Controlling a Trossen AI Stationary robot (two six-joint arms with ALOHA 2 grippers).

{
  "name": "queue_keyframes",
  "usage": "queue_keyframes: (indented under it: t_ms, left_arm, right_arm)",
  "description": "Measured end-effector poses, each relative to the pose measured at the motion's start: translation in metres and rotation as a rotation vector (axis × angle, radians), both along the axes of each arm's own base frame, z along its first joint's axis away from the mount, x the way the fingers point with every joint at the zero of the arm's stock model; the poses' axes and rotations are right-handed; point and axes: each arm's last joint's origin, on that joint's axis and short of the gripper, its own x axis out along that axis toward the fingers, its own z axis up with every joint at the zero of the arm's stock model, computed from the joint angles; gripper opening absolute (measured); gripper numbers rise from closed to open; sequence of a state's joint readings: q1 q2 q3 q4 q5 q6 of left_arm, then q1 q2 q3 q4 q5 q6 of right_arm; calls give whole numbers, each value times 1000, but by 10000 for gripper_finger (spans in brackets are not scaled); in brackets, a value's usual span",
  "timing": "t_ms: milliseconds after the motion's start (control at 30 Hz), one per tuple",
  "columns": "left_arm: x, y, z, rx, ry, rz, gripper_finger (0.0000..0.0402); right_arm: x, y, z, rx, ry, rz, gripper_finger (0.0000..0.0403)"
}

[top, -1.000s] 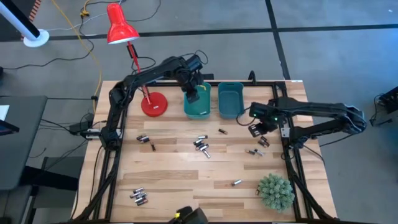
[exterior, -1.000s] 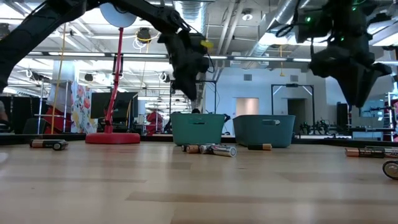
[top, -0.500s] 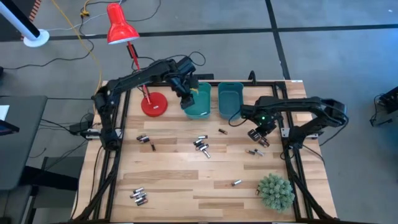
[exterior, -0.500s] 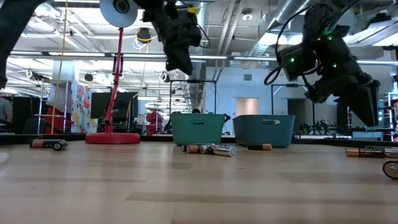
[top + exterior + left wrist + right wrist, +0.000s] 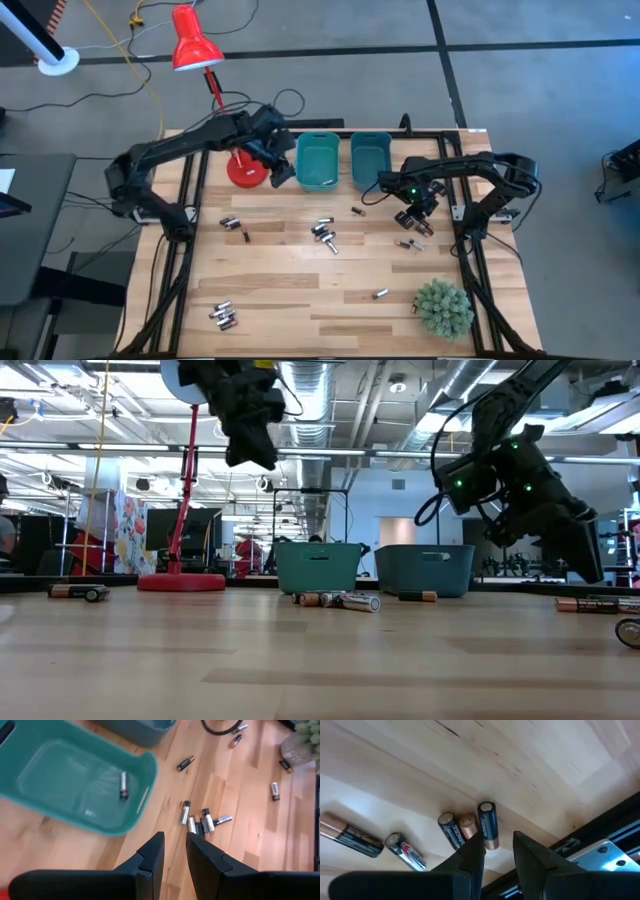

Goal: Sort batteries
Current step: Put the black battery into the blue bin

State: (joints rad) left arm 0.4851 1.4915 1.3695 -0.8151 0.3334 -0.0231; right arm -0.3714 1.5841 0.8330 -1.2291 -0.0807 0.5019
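Observation:
Small cylindrical batteries lie flat in groups on the wooden table: a cluster at the middle (image 5: 322, 232), a few toward the left (image 5: 232, 224), a group at the near left (image 5: 222, 316) and a few by the right edge (image 5: 487, 825). One battery (image 5: 123, 786) lies inside the left teal bin (image 5: 318, 162). My left gripper (image 5: 174, 837) hangs high, just left of that bin, open by a narrow gap with nothing in it. My right gripper (image 5: 497, 842) points steeply down over the right-edge batteries, open and holding nothing.
A second teal bin (image 5: 370, 160) stands right of the first at the table's far edge. A red desk lamp's base (image 5: 247, 168) sits beside my left gripper. A small green plant (image 5: 443, 308) stands at the near right corner. Black frame rails run along the table's sides.
My left gripper has drawn back from above the left teal bin toward the table's left edge, rising a little. My right gripper has sunk toward the batteries by the right edge and rolled as it came down. Neither gripper's gap has changed.

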Motion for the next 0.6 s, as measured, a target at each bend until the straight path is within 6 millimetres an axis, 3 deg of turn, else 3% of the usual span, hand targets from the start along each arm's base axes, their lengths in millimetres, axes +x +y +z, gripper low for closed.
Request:
queue_keyframes:
  t_ms: [300, 600]
  left_arm:
    - [-8, -6, 2, -1, -18, 45, 77]
    - [-6, -11, 2, 32, -1, 51, 77]
  right_arm:
    - [-1, 1, 1, 10, 5, 24, 127]
    - [-2, 1, 1, -10, 22, 27, 198]
